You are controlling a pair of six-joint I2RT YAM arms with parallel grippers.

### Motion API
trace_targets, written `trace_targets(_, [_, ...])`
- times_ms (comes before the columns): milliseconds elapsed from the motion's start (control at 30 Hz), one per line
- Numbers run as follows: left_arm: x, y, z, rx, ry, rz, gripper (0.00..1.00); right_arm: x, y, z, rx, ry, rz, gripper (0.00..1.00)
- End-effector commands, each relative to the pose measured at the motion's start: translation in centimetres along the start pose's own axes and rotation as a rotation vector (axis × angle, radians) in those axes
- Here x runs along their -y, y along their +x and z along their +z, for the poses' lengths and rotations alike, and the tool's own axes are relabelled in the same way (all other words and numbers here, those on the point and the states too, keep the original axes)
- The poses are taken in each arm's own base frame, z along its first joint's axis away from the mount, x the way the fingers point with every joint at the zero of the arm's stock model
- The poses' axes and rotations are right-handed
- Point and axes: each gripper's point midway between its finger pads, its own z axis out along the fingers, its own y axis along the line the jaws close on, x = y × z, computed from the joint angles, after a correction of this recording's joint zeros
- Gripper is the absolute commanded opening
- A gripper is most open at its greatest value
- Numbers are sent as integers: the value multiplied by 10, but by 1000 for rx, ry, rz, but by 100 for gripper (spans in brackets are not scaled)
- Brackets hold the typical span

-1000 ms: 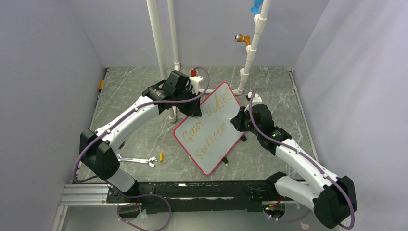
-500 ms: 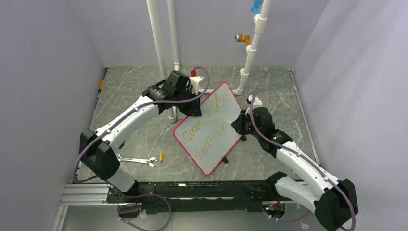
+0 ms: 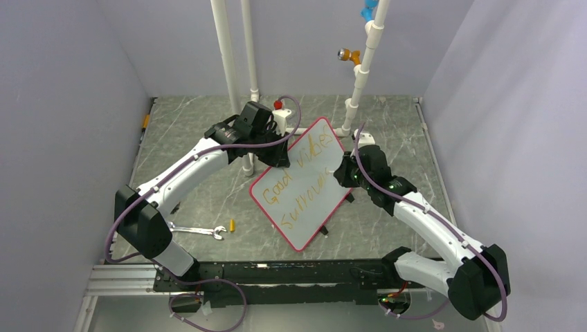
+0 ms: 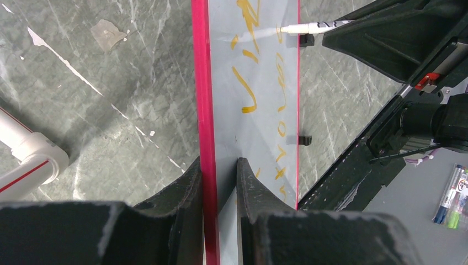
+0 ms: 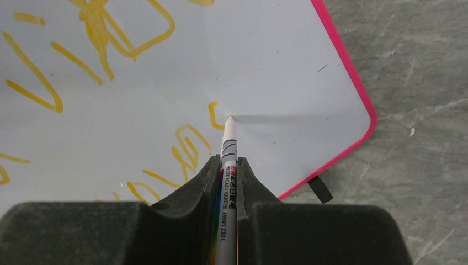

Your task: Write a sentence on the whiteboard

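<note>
Right gripper (image 5: 228, 161) clenched on marker (image 5: 228, 146), tip touching whiteboard (image 5: 276, 66) by lower line of orange sentence (image 3: 304, 185). Left gripper (image 4: 219, 165) clamped on whiteboard's pink rim.

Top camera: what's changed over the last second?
The right pincer, shut on the marker, edged slightly toward the far side with the tip on the whiteboard. The left pincer still clamps the whiteboard's rim; the whiteboard hasn't moved.

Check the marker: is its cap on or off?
Off. The marker held between the right fingers ends in a bare pale tip, which meets an orange stroke on the whiteboard.
</note>
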Motion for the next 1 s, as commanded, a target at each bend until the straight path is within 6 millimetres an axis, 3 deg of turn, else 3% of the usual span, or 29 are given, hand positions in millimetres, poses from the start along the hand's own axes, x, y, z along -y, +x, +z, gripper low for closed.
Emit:
trace_targets(0, [-7,-1,-5,10,-47,107,0,-17,-27,3,56,-46,-5,0])
trace_targets(633, [-7,0,-4,6,-47,105,0,-40,-66,-1,114,-109,-7,0])
trace_targets(767, [-7,0,-4,9,-47,107,0,-41,-67,-2,118,-115,-7,0])
trace_targets(967, [-7,0,-6,11,-49,108,0,-35,-52,0,96,-105,-4,0])
